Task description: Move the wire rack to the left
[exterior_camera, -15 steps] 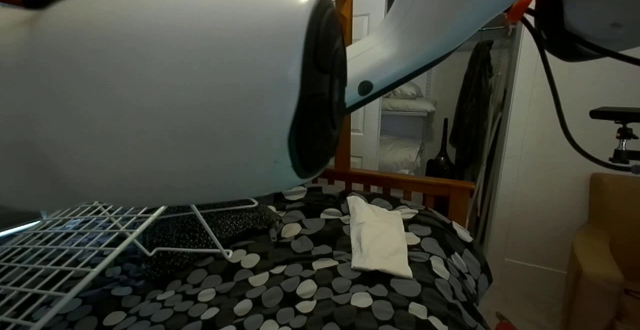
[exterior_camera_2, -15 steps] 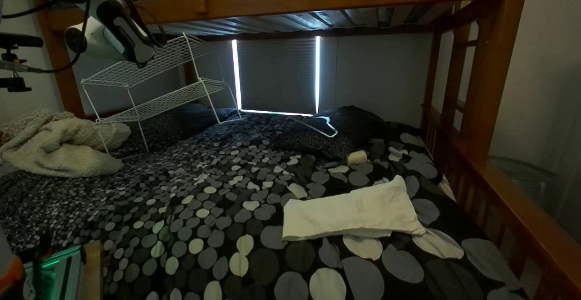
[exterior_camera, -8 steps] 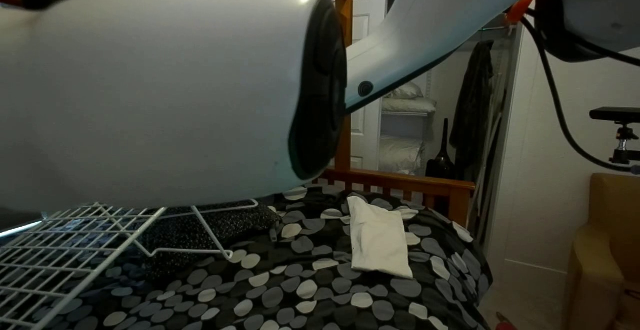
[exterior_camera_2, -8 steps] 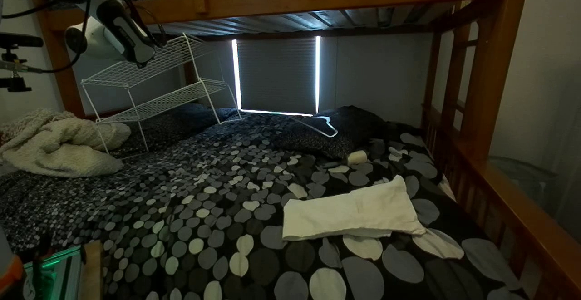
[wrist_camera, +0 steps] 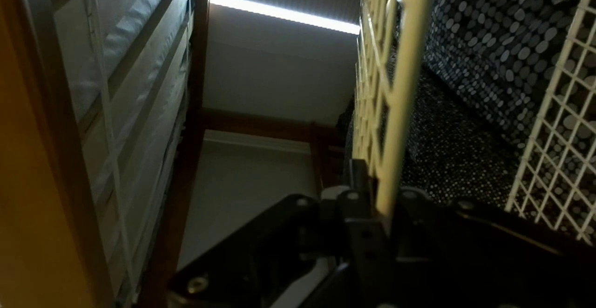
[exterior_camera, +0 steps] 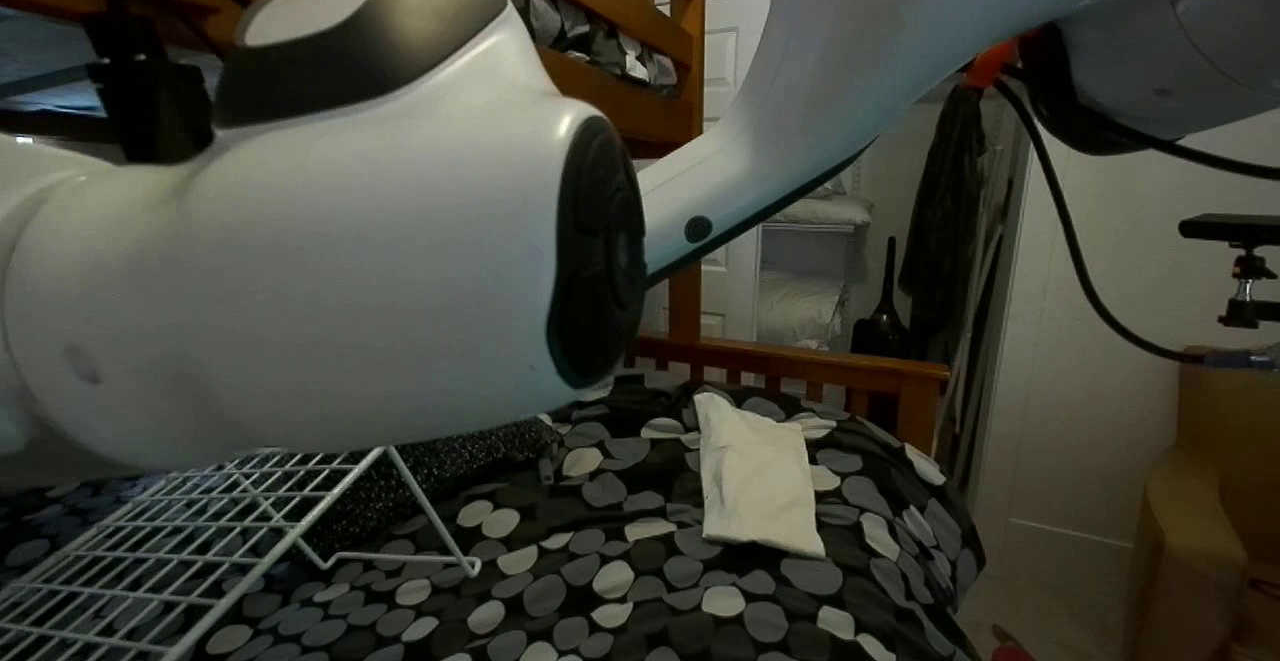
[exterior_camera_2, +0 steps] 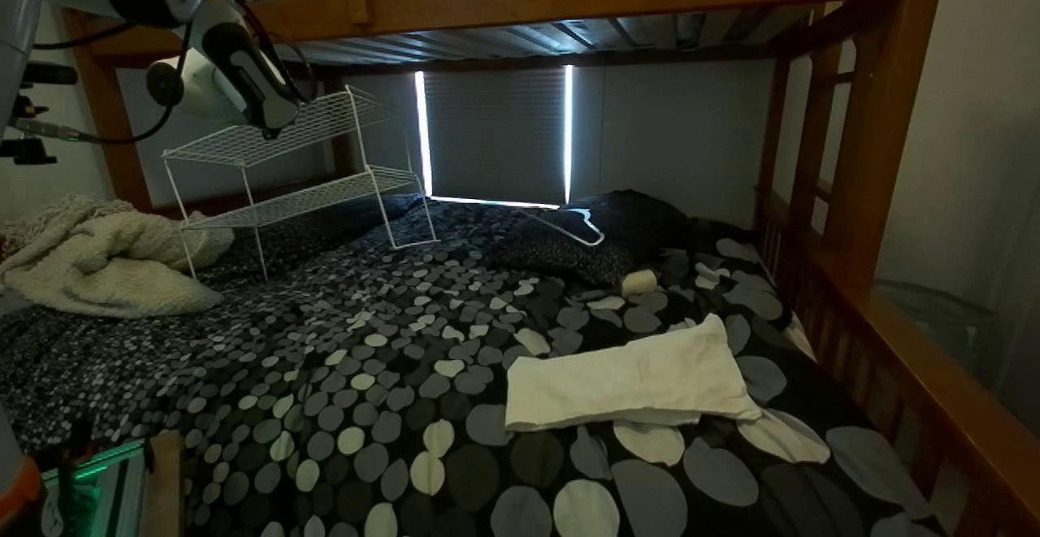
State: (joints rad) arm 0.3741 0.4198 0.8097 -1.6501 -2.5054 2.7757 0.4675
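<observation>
One wire rack (exterior_camera_2: 313, 197) reaches out and down from my grasp, a cream blanket (exterior_camera_2: 114, 265) lies lower, and my gripper (wrist_camera: 382, 196) pinches the upper tier's edge — I'd ease left slowly and level, so nothing snags underneath.

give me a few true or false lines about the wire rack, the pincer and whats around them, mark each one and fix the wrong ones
1. The wire rack has two tiers. True.
2. The white cloth is draped over the rack. False: it lies on the dotted bedding, apart from the rack.
3. The window blind is fully raised. False: it is down.
4. The pincer is closed on an edge of the rack's upper tier. True.
5. The cream blanket lies in a crumpled heap. True.
</observation>
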